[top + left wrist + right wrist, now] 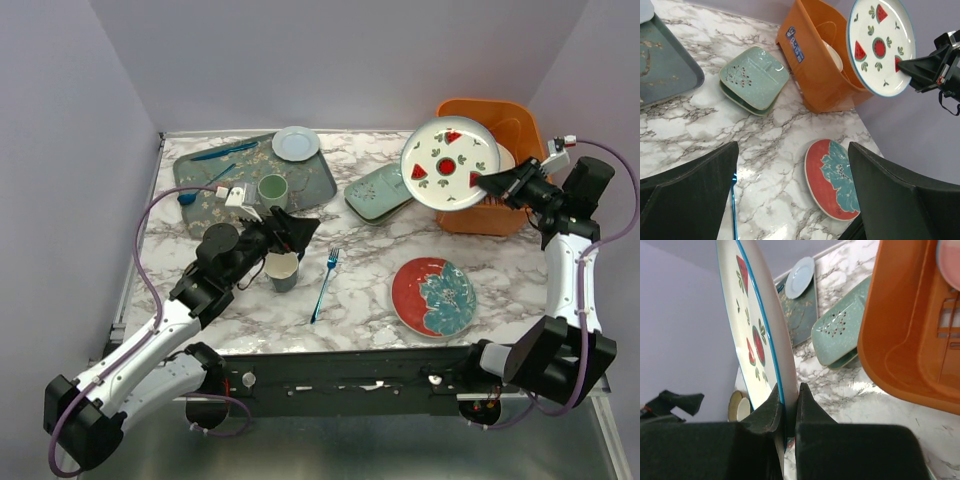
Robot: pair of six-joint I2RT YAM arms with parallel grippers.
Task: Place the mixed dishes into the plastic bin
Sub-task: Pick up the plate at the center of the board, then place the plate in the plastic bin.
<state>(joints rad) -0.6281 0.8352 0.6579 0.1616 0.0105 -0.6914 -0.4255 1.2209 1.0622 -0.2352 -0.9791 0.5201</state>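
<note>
Clamping the rim of a watermelon-patterned plate [447, 162], the right gripper [490, 183] holds it tilted at the orange plastic bin [518, 128]. The left gripper [290, 232] stands wide open beside a mug [281, 270], gripping nothing. A red flowered plate [433, 297] and a pale-green divided dish [378, 192] lie on the marble table [360, 300], between grey walls [300, 60].

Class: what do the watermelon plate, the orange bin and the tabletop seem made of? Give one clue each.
Watermelon plate: likely glazed ceramic, possibly melamine; glossy face, painted fruit.
Orange bin: moulded plastic; uniform colour, rounded corners, soft sheen.
Tabletop: marble-look, perhaps printed laminate; grey veining.
</note>
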